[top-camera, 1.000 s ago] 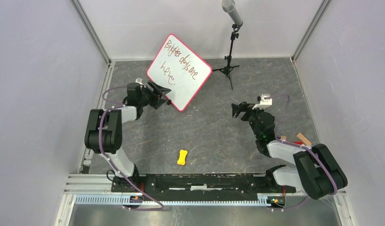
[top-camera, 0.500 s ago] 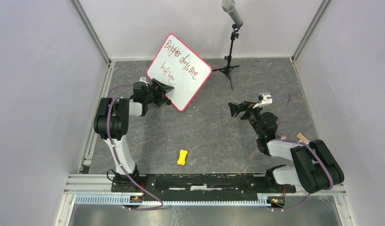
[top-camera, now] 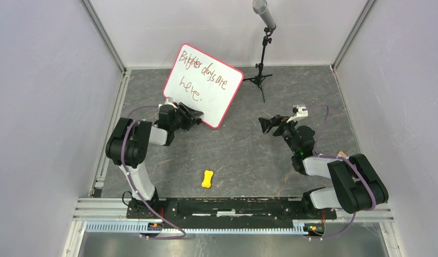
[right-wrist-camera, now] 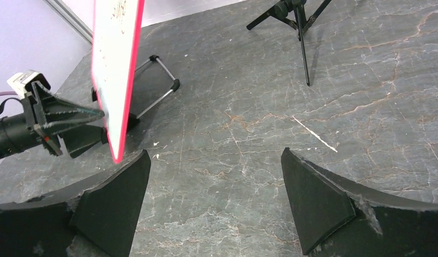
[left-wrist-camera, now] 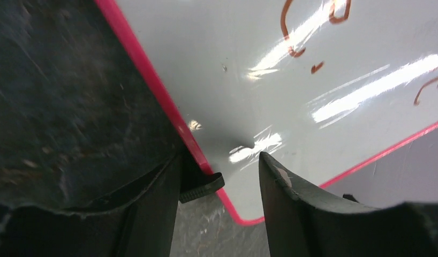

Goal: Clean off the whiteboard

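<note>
Pink-rimmed whiteboard (top-camera: 203,80) has left gripper closing at its lower edge; hold it steady, right gripper (top-camera: 264,126) wide open, empty.

The whiteboard (left-wrist-camera: 334,48) runs off the top and right of the left wrist view, cutting its red writing (left-wrist-camera: 291,49) short. From above, the left gripper (top-camera: 197,113) hides part of its lower edge.

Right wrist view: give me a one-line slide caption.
Open right gripper looks across the table at the left gripper closing on the edge-on whiteboard.
</note>
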`<state>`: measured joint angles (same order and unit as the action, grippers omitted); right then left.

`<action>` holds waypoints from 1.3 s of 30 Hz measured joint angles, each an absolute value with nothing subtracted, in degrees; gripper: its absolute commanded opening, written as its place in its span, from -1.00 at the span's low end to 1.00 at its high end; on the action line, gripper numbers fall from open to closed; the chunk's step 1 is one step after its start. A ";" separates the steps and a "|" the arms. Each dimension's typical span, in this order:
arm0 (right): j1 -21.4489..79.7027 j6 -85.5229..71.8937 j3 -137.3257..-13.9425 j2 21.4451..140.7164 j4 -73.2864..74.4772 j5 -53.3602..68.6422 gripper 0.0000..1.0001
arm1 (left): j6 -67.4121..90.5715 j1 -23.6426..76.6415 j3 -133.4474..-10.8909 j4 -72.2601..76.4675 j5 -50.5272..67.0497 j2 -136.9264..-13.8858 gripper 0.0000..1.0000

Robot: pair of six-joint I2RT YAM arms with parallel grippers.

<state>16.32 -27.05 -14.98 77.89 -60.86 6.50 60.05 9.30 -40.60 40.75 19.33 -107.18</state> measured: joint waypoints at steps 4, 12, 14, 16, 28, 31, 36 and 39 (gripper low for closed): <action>15.70 -27.24 -15.35 78.87 -60.84 7.27 0.96 | 60.05 13.43 -37.08 40.38 17.56 -103.68 0.11; 15.27 -27.24 -15.42 78.96 -60.82 7.99 0.96 | 59.66 16.95 -30.61 37.45 15.18 -95.77 0.59; 15.25 -27.22 -15.53 79.11 -60.73 8.14 0.96 | 58.41 17.23 -29.26 32.77 15.03 -92.09 0.72; 15.22 -27.20 -15.94 79.48 -60.58 8.54 0.96 | 56.29 17.61 -28.86 26.11 14.63 -86.94 0.79; 15.09 -26.57 -18.74 81.71 -58.63 13.28 0.96 | 47.81 48.90 -36.32 -24.38 -9.87 -58.43 0.82; 15.11 -26.79 -19.05 83.44 -58.67 14.83 0.96 | 50.26 57.45 -36.29 -31.92 -15.14 -59.79 0.87; 15.11 -27.22 -19.51 85.36 -58.59 16.56 0.96 | 54.85 70.74 -38.96 -41.15 -20.43 -70.11 0.81; 15.11 -27.24 -19.51 85.36 -58.65 16.75 0.96 | 56.10 74.02 -41.08 -43.44 -21.85 -73.76 0.74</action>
<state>15.11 -27.24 -19.51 85.36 -58.65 16.75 56.10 74.02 -41.08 -43.44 -21.85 -73.76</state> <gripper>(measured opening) 0.980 0.902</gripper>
